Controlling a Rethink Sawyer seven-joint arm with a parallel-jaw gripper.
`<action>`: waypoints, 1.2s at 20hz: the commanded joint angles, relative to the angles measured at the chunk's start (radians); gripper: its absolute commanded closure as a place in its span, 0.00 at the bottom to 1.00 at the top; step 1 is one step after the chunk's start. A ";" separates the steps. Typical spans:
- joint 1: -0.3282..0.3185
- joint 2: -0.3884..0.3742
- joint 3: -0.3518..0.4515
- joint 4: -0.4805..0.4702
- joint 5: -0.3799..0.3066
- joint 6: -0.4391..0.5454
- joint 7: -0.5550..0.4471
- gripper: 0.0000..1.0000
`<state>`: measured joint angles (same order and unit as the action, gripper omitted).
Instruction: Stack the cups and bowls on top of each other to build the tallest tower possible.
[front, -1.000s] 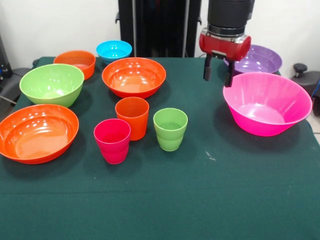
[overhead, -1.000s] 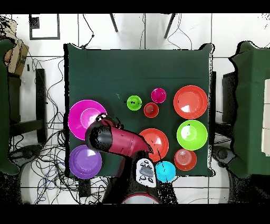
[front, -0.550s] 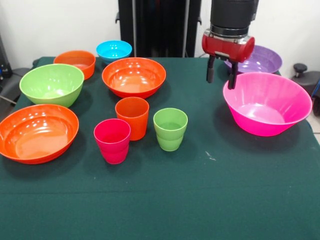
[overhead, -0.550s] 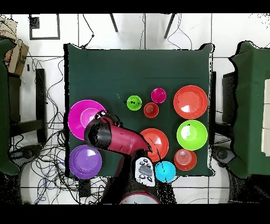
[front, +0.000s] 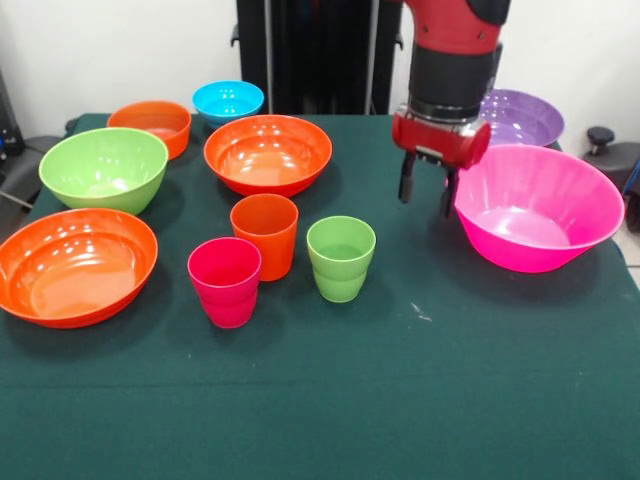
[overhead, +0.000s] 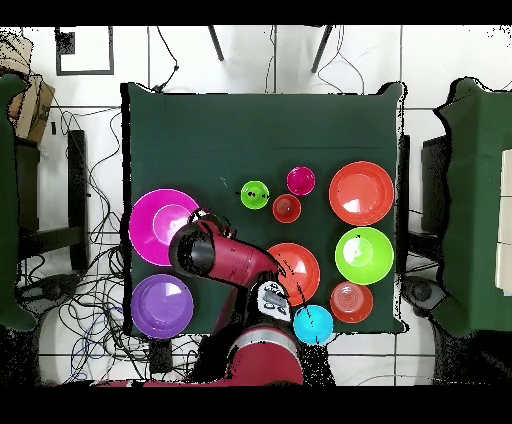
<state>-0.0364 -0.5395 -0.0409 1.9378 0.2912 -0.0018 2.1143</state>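
So far nothing stacked: cups (front: 270, 262) and bowls (front: 268, 152) all sit separate on table (front: 400, 400). Gripper (front: 426, 193) open, empty, hovering just beside pink bowl (front: 535, 205) rim. Whole tower left to build.

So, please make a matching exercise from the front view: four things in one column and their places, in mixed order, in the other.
Things:
1. blue bowl
2. pink bowl
3. magenta cup
4. gripper

Places:
A. beside the pink bowl's rim, above the cloth
B. far edge, beside the small orange bowl
C. right side, before the purple bowl
D. nearest cup, left of the green cup

Pairs: 1-B, 2-C, 3-D, 4-A
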 joint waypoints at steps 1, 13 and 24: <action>-0.012 0.080 0.093 -0.072 0.016 -0.066 0.172 0.00; 0.057 -0.015 0.022 -0.056 0.063 0.074 0.170 0.00; 0.069 -0.110 -0.013 -0.028 0.059 0.191 0.159 0.00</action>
<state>0.0263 -0.6058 -0.1022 1.9375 0.3133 0.0704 2.1143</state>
